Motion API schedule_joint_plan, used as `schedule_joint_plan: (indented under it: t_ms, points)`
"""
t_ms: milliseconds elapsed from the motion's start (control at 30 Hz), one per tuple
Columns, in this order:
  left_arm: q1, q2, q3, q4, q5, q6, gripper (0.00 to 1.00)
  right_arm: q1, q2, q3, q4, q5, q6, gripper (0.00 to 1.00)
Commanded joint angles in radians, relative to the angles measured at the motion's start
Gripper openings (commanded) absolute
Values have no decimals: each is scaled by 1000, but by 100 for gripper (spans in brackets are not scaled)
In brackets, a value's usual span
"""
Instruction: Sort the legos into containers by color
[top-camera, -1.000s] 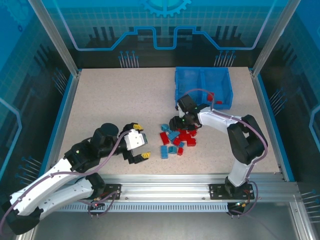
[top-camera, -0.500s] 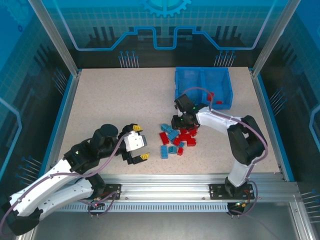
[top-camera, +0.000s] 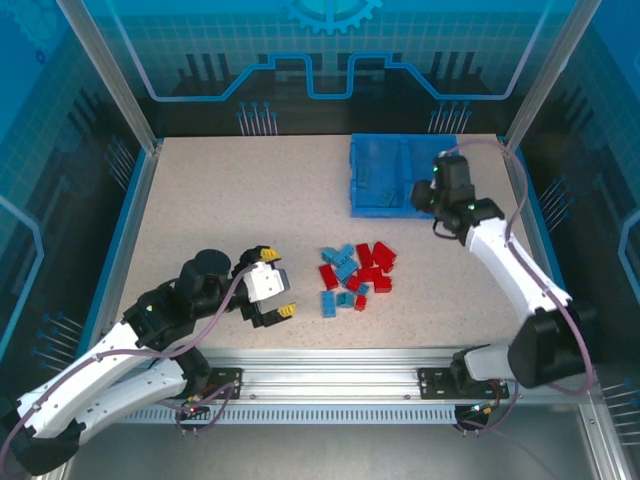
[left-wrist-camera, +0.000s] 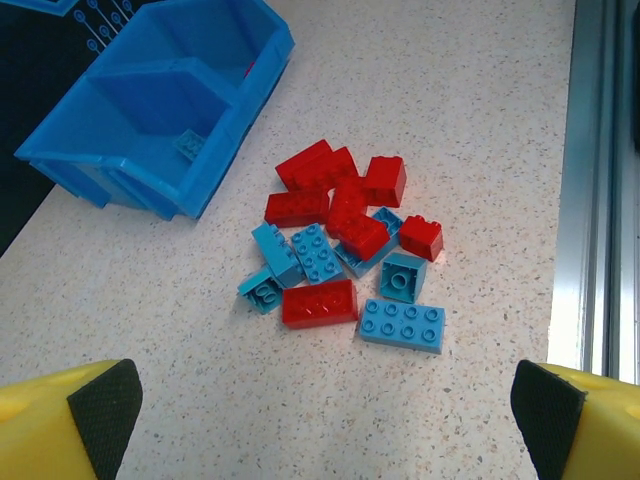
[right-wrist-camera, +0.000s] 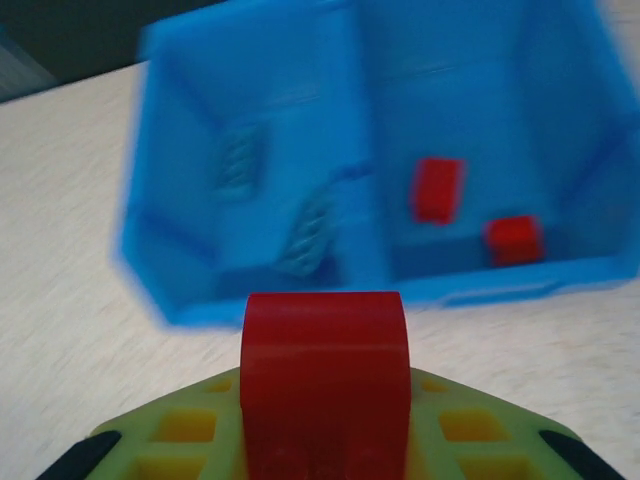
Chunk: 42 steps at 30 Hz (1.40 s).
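Right wrist view, blurred: the right fingers (right-wrist-camera: 470, 440) are closed on a red brick (right-wrist-camera: 325, 370), which stands up between them. Ahead sits the blue bin (right-wrist-camera: 180, 290), and two red bricks (right-wrist-camera: 437, 188) lie in its right compartment. Light blue bricks (right-wrist-camera: 238, 160) show in its left compartment.

From the top external camera, the right arm reaches to the far right of the bench (top-camera: 220, 200), with its wrist over the right side of the bin. The remaining legos (top-camera: 355, 275) lie in a loose mixed pile of red and light blue near the middle of the bench, nearer the arms than the bin and apart from it. The left arm is held up at the near left, pointing toward the pile but well short of it.

In the left wrist view, the left fingers (left-wrist-camera: 105, 405) are spread wide with nothing between them. The pile lies on the bench ahead, and a light blue brick (left-wrist-camera: 188, 145) is in the bin's nearer compartment.
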Motion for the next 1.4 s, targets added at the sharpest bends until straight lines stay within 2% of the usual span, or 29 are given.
schedule_joint_plan:
  t_ms: [0, 233, 367, 467, 633, 900, 1067, 1267, 1367]
  points:
    - [12, -10, -14, 24, 2, -1, 99, -79, 182, 113, 12, -27, -20, 24]
    - [15, -35, -24, 24, -4, -7, 99, -139, 540, 418, -66, 4, 6, 24]
    - [17, -42, -31, 27, -14, -8, 99, -140, 669, 533, -142, 49, 16, 26]
    - [20, -30, -32, 38, -58, -15, 99, -138, 711, 548, -175, 50, 66, 31]
    - [24, -21, -48, 56, -95, -22, 99, -133, 688, 507, -151, 41, 92, 43]
    - [56, -8, -64, 70, -90, -14, 99, -125, 556, 429, -121, 34, 78, 47]
    - [76, 11, -67, 89, -53, -27, 99, -123, 479, 390, -113, 11, 68, 63]
    - [79, 30, -59, 109, -62, -53, 99, -116, 330, 312, -83, -41, 53, 62]
    - [78, 57, -9, 155, -67, -183, 99, -98, 214, 242, -57, -115, 21, 63]
